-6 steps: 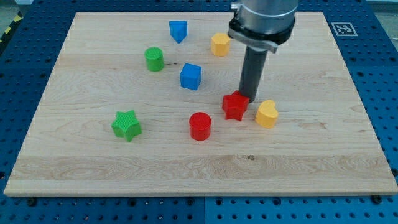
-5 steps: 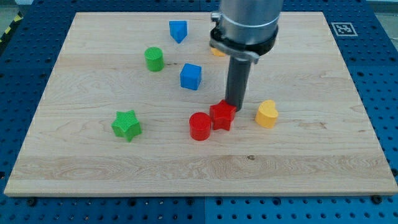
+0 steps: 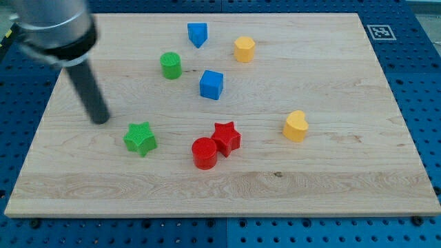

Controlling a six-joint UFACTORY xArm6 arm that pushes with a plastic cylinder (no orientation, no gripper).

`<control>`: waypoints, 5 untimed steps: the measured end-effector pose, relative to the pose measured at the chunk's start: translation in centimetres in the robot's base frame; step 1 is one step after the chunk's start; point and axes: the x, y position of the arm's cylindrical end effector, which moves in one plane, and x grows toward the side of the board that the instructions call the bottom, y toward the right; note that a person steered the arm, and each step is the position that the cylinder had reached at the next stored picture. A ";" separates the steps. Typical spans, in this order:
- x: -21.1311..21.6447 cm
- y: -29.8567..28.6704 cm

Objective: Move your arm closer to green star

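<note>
Your tip [image 3: 101, 120] sits upper left of the green star [image 3: 140, 138], near but apart. No fingers exist here. Ease down-right gently, stopping short of contact.

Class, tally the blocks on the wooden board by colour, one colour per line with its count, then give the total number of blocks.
Green: 2 (green star, green cylinder)
Red: 2 (red star, red cylinder)
Blue: 2 (blue cube, blue block at the view's top)
Yellow: 2 (yellow heart, yellow block)
Total: 8 blocks
</note>
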 end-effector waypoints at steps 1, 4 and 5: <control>2.5 -0.9; 3.2 6.8; 3.2 10.7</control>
